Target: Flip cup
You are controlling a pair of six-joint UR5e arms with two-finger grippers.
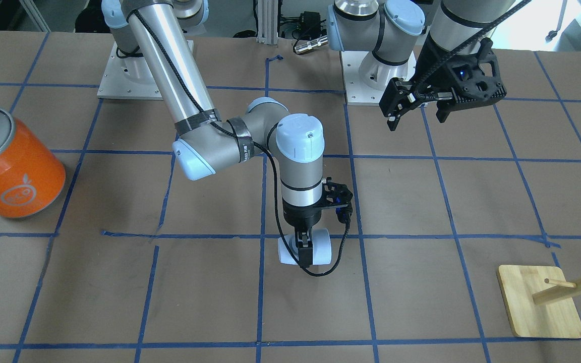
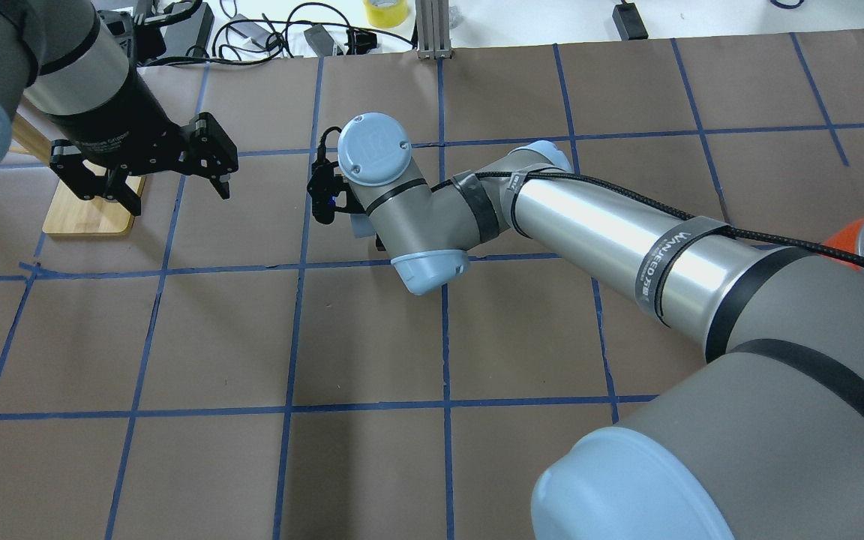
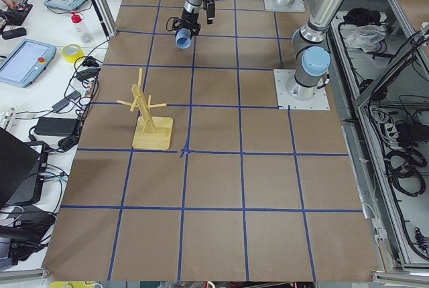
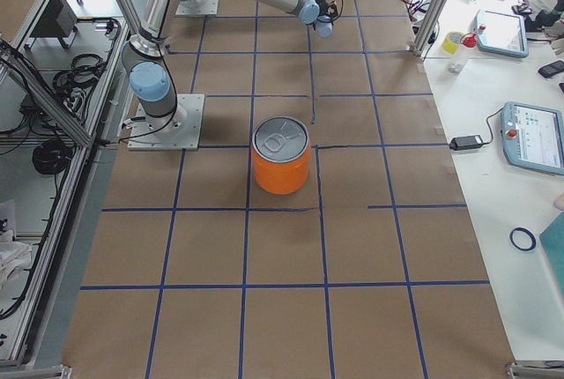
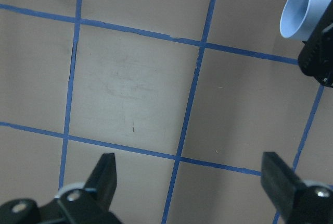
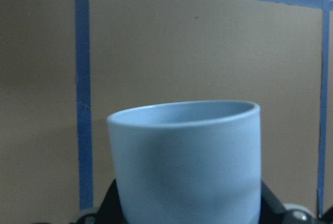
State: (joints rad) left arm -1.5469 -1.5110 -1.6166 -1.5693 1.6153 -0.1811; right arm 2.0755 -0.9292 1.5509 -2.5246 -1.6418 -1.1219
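Observation:
The pale blue cup (image 1: 321,246) lies on its side, low over the brown table, clamped between the fingers of my right gripper (image 1: 304,256). The right wrist view shows the cup (image 6: 187,156) filling the lower frame, with dark fingers (image 6: 108,207) on both sides of it. The cup's open rim faces the left wrist camera (image 5: 304,11). I cannot tell whether the cup touches the table. My left gripper (image 1: 415,108) hangs open and empty in the air, apart from the cup; its fingertips (image 5: 106,174) stand wide apart.
A large orange can with a silver lid (image 1: 10,166) stands on the robot's right side of the table. A wooden peg rack on a square base (image 1: 540,302) stands on the robot's left side, near my left gripper (image 2: 169,176).

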